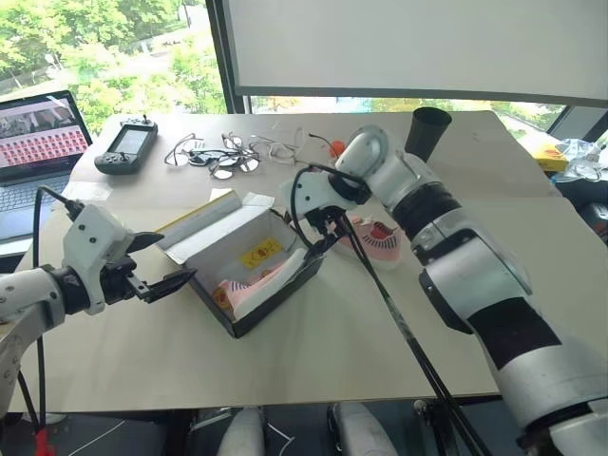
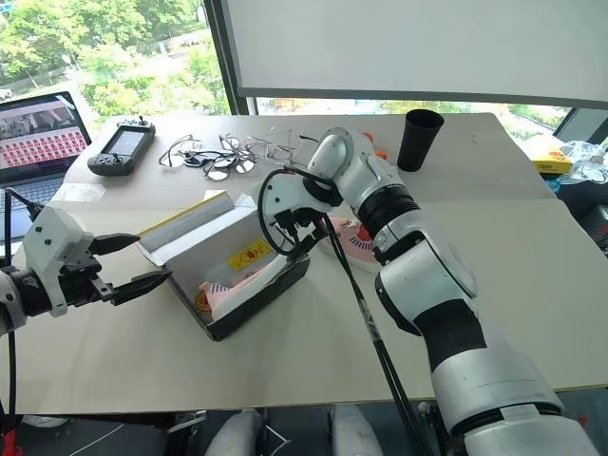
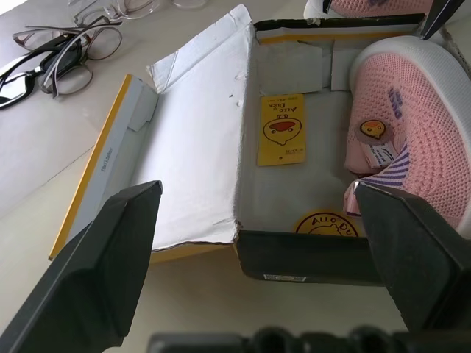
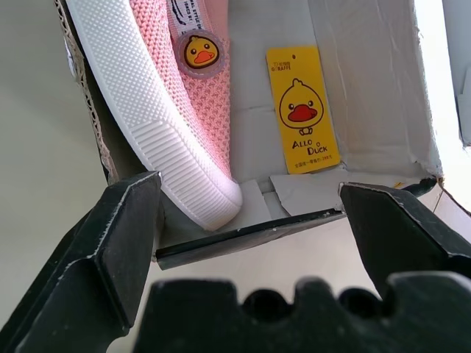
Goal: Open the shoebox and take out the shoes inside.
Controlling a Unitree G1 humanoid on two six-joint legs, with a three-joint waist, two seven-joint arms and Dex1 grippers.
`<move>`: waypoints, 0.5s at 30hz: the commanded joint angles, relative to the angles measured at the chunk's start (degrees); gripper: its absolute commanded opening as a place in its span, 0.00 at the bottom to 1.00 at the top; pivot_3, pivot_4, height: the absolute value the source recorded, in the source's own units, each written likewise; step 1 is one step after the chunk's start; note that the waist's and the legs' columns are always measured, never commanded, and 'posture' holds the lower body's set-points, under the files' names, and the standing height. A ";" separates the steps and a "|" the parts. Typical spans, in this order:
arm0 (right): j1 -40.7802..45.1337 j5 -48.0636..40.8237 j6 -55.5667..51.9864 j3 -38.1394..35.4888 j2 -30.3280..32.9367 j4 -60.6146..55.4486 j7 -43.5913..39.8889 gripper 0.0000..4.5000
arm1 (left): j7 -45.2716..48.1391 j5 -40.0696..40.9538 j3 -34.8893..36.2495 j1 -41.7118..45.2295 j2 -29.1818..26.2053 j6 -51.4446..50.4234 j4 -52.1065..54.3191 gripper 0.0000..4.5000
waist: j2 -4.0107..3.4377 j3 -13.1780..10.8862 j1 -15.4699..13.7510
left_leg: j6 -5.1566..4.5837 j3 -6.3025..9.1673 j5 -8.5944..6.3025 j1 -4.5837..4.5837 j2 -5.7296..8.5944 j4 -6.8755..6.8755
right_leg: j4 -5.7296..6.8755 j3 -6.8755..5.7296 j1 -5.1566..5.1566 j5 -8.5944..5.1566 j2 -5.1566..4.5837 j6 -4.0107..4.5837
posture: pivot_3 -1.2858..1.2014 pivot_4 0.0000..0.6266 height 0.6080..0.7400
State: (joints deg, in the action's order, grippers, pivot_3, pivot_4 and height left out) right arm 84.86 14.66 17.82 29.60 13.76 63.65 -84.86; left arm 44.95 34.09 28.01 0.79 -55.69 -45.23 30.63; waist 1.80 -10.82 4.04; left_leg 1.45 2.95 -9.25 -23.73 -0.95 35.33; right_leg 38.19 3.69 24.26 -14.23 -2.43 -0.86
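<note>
- The shoebox point(image 1: 249, 271) sits mid-frame on the table point(image 1: 313, 361), lid flapped back, its long axis running from lower left to upper right.
- One pink shoe point(image 3: 412, 125) lies inside along that axis; a second shoe point(image 1: 378, 237) seems to rest outside, right of the box.
- The right gripper point(image 4: 250, 220) hangs wide-spread and empty over the box's end wall; the left gripper point(image 1: 160, 264) is equally spread and empty.
- Risk: a finger may snag the cardboard wall, dragging the box.

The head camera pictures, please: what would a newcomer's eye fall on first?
The open cardboard shoebox at the middle of the pale table, its yellow-edged lid folded back, with one pink knit shoe inside. A second pink shoe lies on the table beyond it. The open right gripper hangs over the box's far end; the open left gripper faces its near side.
</note>
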 commanded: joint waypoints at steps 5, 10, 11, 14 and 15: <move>3.31 1.41 1.44 -1.82 0.58 1.27 0.56 0.99 | -0.31 0.45 2.18 0.06 -0.50 0.06 1.41 1.00 | 0.00 0.00 0.01 | 0.00 0.00 0.00 -0.01 0.00 -0.01 | -0.01 0.00 0.02 0.00 0.00 0.00 | 0.52 0.24 0.88; 3.42 0.57 0.99 -3.10 0.61 0.85 -2.39 0.99 | -0.30 0.35 1.90 0.31 -0.56 0.22 1.24 1.00 | 0.00 0.00 0.03 | 0.00 0.00 0.00 -0.03 0.00 -0.07 | -0.04 0.00 0.05 0.00 0.00 0.00 | 0.52 0.24 0.88; 3.42 0.35 0.75 -3.44 0.51 0.73 -2.77 0.99 | -0.36 0.37 1.78 0.53 -0.55 0.23 1.12 1.00 | 0.00 0.00 0.04 | 0.00 0.00 0.00 -0.03 0.00 -0.07 | -0.04 0.00 0.05 0.00 0.00 0.00 | 0.52 0.24 0.88; 2.21 0.74 1.03 -3.40 0.07 -0.38 -3.36 0.99 | -0.32 0.38 1.73 0.61 -0.60 0.26 1.12 1.00 | 0.00 0.00 0.03 | 0.00 0.00 0.00 -0.03 0.00 -0.07 | -0.04 0.00 0.04 0.00 0.00 0.00 | 0.52 0.24 0.88; 1.62 0.99 1.30 -3.26 -0.10 -0.80 -3.53 0.99 | -0.27 0.37 1.74 0.59 -0.64 0.26 1.14 1.00 | 0.00 0.00 0.05 | 0.00 0.00 0.00 -0.03 0.00 -0.07 | -0.04 0.00 0.04 0.00 0.00 0.00 | 0.52 0.24 0.88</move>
State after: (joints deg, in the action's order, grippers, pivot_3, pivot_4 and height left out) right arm 85.90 16.57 18.46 27.38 13.89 65.30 -87.71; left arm 44.94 34.09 28.05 0.82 -55.70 -45.22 30.63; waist 1.80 -10.82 4.09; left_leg 1.46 2.95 -9.25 -23.76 -0.95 35.26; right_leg 38.15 3.70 24.31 -14.23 -2.43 -0.87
